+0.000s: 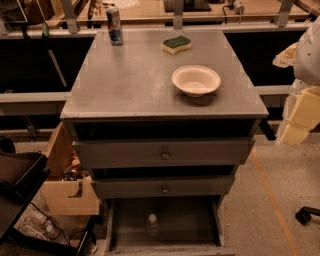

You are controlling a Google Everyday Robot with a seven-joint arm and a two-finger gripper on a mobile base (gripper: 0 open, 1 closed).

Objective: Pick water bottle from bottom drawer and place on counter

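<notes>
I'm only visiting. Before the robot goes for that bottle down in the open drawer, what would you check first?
1. Bottom drawer open: ok.
2. Water bottle in view inside it, nothing on top: ok.
3. Bottle upright or tilted: cannot tell.
4. Gripper near the bottle: not ok; it is at the right edge, beside the counter.
5. Bare counter space left of the bowl, before the can and sponge: ok.

A workshop: pale wooden benches (150, 14) beyond, trailing cables (40, 215) and a plywood crate (70, 197) well left of the gripper (299, 125) at the frame's right edge.
</notes>
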